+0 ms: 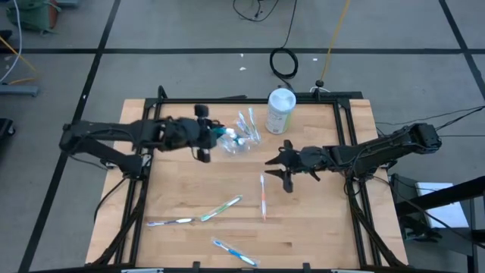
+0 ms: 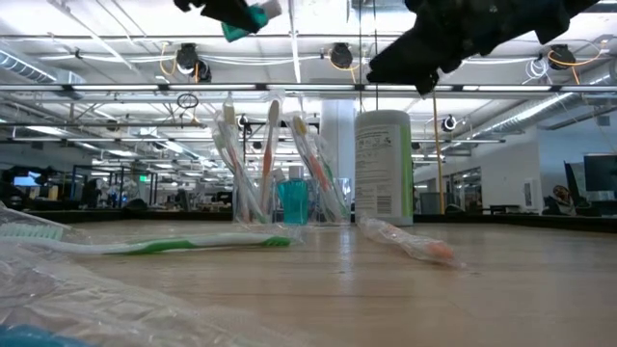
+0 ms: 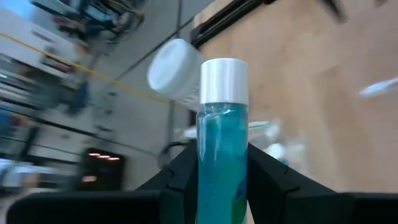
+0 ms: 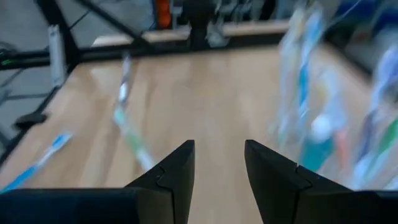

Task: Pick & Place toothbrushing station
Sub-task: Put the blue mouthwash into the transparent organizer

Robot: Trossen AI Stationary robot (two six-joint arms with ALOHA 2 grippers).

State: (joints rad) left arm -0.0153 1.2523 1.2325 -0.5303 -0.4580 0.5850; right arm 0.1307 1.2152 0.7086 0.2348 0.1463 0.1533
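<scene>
a blue toothpaste tube (image 3: 222, 155) with a white cap sits clamped in the left gripper (image 1: 214, 137), raised just beside the clear cup (image 1: 244, 136) of toothbrushes. the white canister (image 1: 280, 111) stands beside the cup; the right gripper (image 1: 276, 170) hovers near it, fingers apart, empty.

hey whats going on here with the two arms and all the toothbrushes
The left pincer is shut on a small blue toothpaste tube and holds it above the table beside the clear cup, which already has several toothbrushes standing in it. The right pincer is open and empty, near the orange toothbrush lying on the table. A green toothbrush and two blue ones are lying loose nearer the front edge. The white canister stands behind the cup.
</scene>
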